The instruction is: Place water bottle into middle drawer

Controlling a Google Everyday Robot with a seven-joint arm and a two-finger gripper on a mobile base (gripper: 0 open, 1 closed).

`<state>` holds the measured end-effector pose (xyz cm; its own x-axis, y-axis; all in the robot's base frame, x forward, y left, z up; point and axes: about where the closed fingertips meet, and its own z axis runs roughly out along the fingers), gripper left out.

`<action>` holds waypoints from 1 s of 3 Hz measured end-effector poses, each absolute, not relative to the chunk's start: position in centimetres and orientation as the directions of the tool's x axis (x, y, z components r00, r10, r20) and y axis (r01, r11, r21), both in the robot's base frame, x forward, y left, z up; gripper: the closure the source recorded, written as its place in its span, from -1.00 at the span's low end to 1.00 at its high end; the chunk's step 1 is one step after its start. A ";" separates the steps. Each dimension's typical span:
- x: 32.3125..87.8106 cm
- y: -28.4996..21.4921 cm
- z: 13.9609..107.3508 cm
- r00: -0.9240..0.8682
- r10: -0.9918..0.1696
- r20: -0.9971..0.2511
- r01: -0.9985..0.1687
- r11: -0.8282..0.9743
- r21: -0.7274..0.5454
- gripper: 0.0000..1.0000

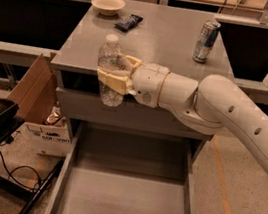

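The water bottle (110,69) is clear and ribbed with a white cap, and it stands upright in my gripper (114,75). The gripper's tan fingers (111,81) are shut around the bottle's middle. The bottle hangs in the air at the front left edge of the cabinet top (154,41), above the open drawer. The middle drawer (123,206) is pulled out below, wide and grey with a flat floor and low side walls. My white arm (224,113) reaches in from the right.
On the cabinet top stand a silver-blue drink can (205,41) at the right, a pale bowl (108,4) and a dark snack packet (128,22) at the back left. A cardboard box (39,99) and cables lie on the floor at the left.
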<state>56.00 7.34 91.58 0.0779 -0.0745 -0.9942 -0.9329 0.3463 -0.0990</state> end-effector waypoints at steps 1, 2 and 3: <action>56.0 7.4 91.6 0.078 -0.075 -0.994 -0.933 0.346 -0.099 1.00; 55.5 8.4 88.7 0.064 -0.090 -0.994 -0.936 0.339 -0.092 1.00; 52.2 8.7 81.0 0.059 -0.093 -0.994 -0.945 0.314 -0.086 1.00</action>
<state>52.22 8.67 80.96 0.0592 -0.0930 -0.9939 -0.9454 0.3145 -0.0857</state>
